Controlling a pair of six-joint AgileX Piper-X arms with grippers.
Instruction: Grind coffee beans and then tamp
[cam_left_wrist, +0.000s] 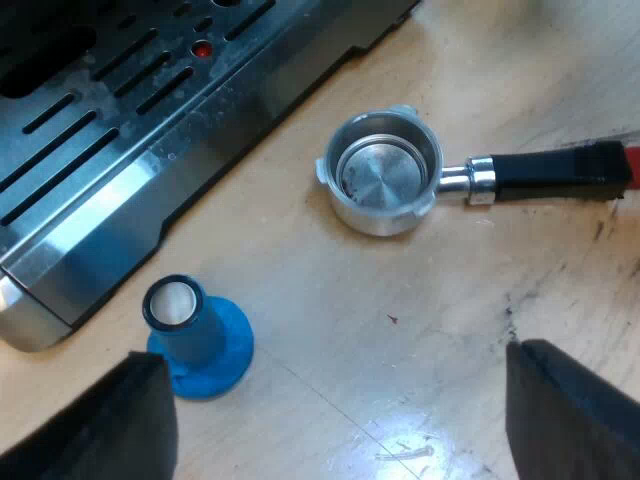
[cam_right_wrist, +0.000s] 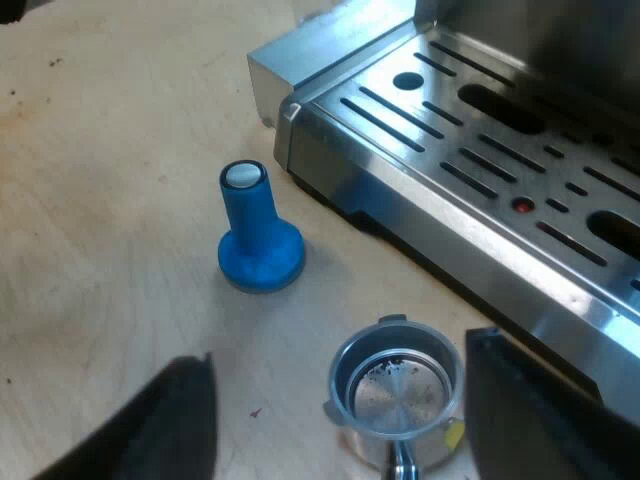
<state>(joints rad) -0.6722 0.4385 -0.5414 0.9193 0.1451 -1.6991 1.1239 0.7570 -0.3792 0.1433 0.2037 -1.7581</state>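
While the left jaws hang wide open over the surface (cam_left_wrist: 420, 340) with nothing between them, the holder (cam_left_wrist: 380, 175) lies loose on the wood beyond them, near the machine (cam_left_wrist: 250, 100) but not touching it. Its cup faces up and its bare metal bottom shows. The handle (cam_left_wrist: 550, 172) points away from the cup, flat on the surface, dark along its length and red at its end (cam_left_wrist: 632, 160). The tamper (cam_left_wrist: 195, 335), blue, stands upright on its broad base just beside the corner of the machine's tray (cam_left_wrist: 90, 150), with a strip of wood between the two. It is close to one side of the left jaws and apart from the holder. A red dot (cam_left_wrist: 203, 47) sits among the tray's slots.

From the right wrist, the right jaws are likewise spread wide and grip nothing, low over the surface (cam_right_wrist: 100, 150) at the machine's (cam_right_wrist: 340, 60) front edge. The holder's (cam_right_wrist: 397, 395) cup lies in the gap between the two sides, nearer the side that is next to the machine; whether it touches that side I cannot tell. A few dark specks mark the cup's metal bottom. Most of its handle is hidden, so its line cannot be followed. Beyond the holder the tamper (cam_right_wrist: 258, 235) stands upright on the wood, its pale top facing up, near the corner of the tray (cam_right_wrist: 480, 130) and clear of both the holder and the jaws. The red dot (cam_right_wrist: 522, 205) shows on the slotted tray.
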